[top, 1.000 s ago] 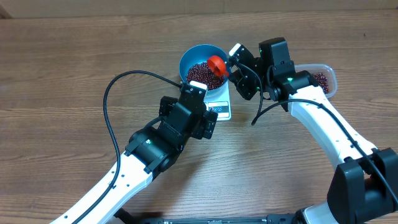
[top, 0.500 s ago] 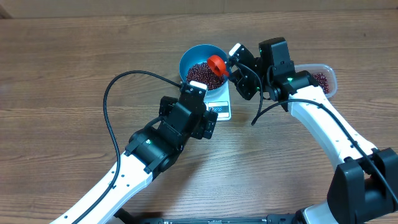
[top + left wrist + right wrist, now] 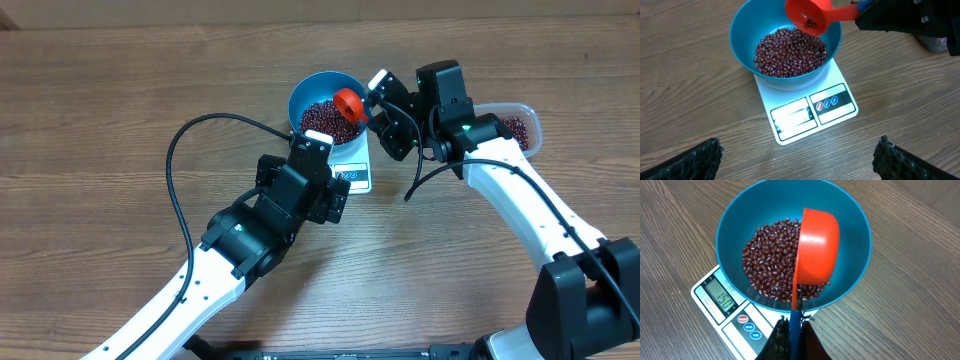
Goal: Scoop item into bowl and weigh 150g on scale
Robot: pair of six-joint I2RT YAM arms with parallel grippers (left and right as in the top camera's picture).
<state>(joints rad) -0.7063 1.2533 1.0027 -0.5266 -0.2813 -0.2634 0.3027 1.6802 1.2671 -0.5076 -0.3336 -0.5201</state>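
Note:
The blue bowl [image 3: 735, 225] stands on the white scale [image 3: 725, 305], whose display is lit. A maroon heap of beans [image 3: 765, 260] fills the bowl's bottom. My right gripper [image 3: 795, 335] is shut on the blue handle of the orange-red scoop [image 3: 817, 245]. The scoop is tipped on its side over the bowl's right half, and a few beans still lie in the scoop [image 3: 807, 15]. My left gripper [image 3: 797, 160] is open over bare table just in front of the scale [image 3: 810, 117], holding nothing. From overhead, the bowl [image 3: 312, 92] sits between both arms.
A clear plastic tub [image 3: 520, 128] with more beans stands at the right, partly behind my right arm. The left arm's black cable [image 3: 175, 160] loops over the table to the left of the scale.

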